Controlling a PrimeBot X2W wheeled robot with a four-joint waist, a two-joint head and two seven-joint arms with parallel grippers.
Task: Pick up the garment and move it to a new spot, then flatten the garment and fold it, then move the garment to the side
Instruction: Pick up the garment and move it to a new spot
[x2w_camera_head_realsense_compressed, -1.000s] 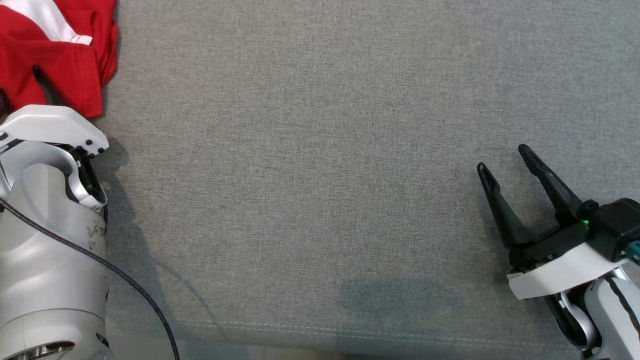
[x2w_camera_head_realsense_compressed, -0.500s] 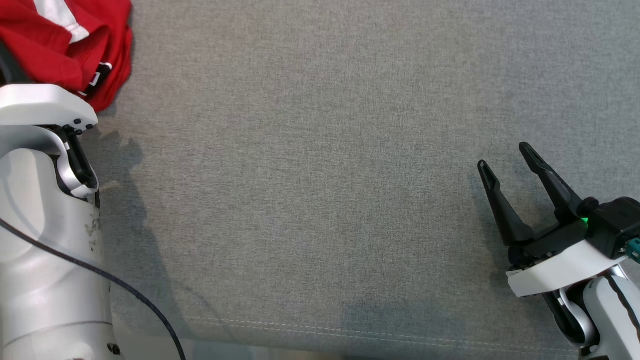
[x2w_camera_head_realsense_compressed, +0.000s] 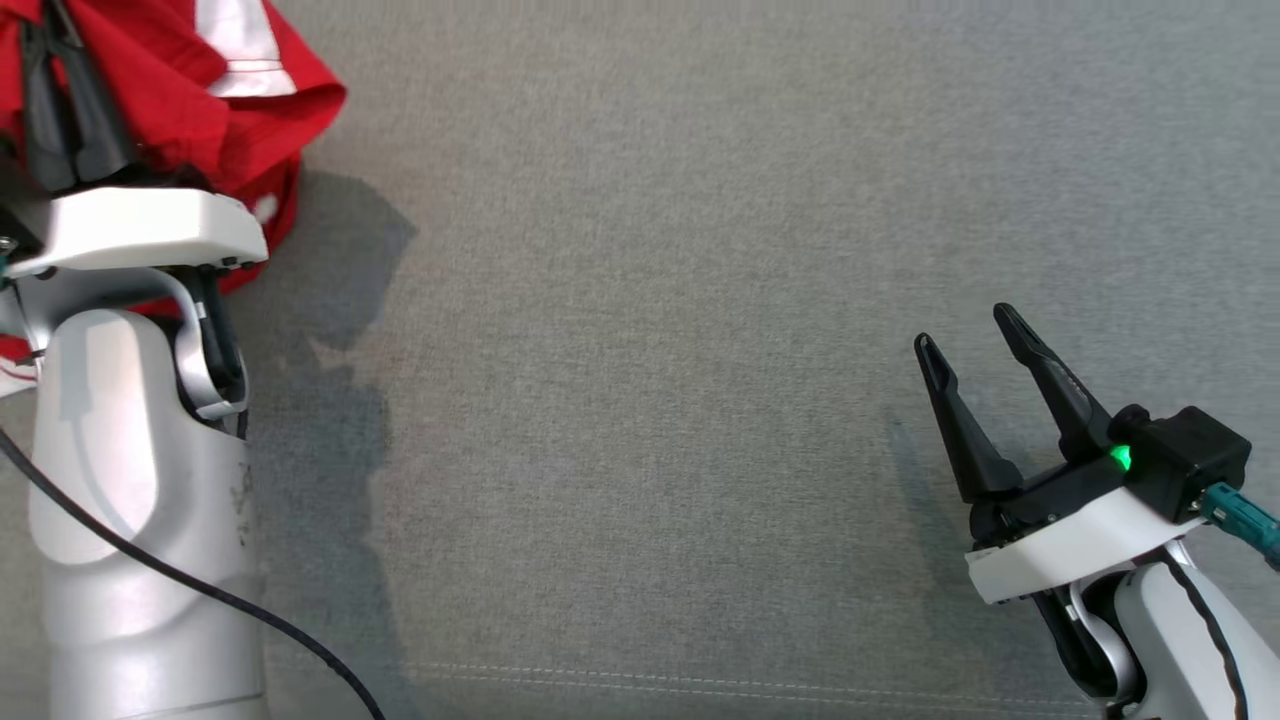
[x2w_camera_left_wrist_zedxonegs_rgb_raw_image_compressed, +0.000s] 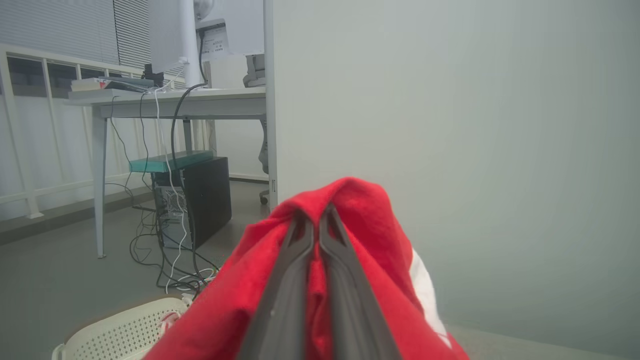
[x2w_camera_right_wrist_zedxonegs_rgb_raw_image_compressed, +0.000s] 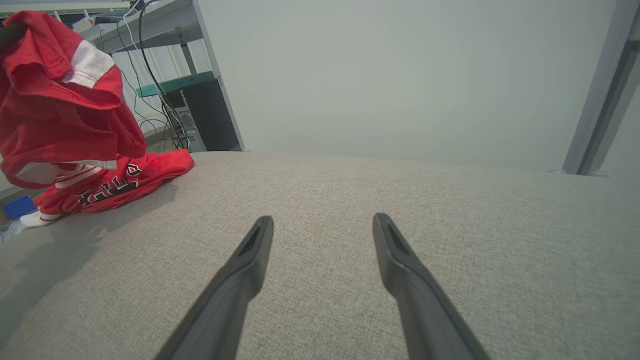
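Observation:
The garment (x2w_camera_head_realsense_compressed: 230, 90) is a red shirt with white stripes, bunched at the far left of the grey table. My left gripper (x2w_camera_head_realsense_compressed: 55, 40) is shut on a fold of it and holds the upper part lifted. In the left wrist view the red cloth (x2w_camera_left_wrist_zedxonegs_rgb_raw_image_compressed: 360, 210) drapes over the closed fingers (x2w_camera_left_wrist_zedxonegs_rgb_raw_image_compressed: 285, 295) of the left gripper (x2w_camera_left_wrist_zedxonegs_rgb_raw_image_compressed: 316, 212). The right wrist view shows the garment (x2w_camera_right_wrist_zedxonegs_rgb_raw_image_compressed: 65, 115) hanging at the far left, its lower part with black lettering lying on the table. My right gripper (x2w_camera_head_realsense_compressed: 965, 330) hovers open over the table at the right, far from the garment, also seen as the right gripper (x2w_camera_right_wrist_zedxonegs_rgb_raw_image_compressed: 322, 220).
A grey fabric-covered table (x2w_camera_head_realsense_compressed: 650, 300) spreads between the two arms, with a stitched seam near its front edge. Beyond the table's left end stand a desk (x2w_camera_left_wrist_zedxonegs_rgb_raw_image_compressed: 165, 100), a dark computer case (x2w_camera_left_wrist_zedxonegs_rgb_raw_image_compressed: 200, 195), cables and a white perforated basket (x2w_camera_left_wrist_zedxonegs_rgb_raw_image_compressed: 115, 330).
My left gripper has shut on the garment and lifted it, drawing the red cloth up and rightward. The right gripper has shifted slightly left and stays open.

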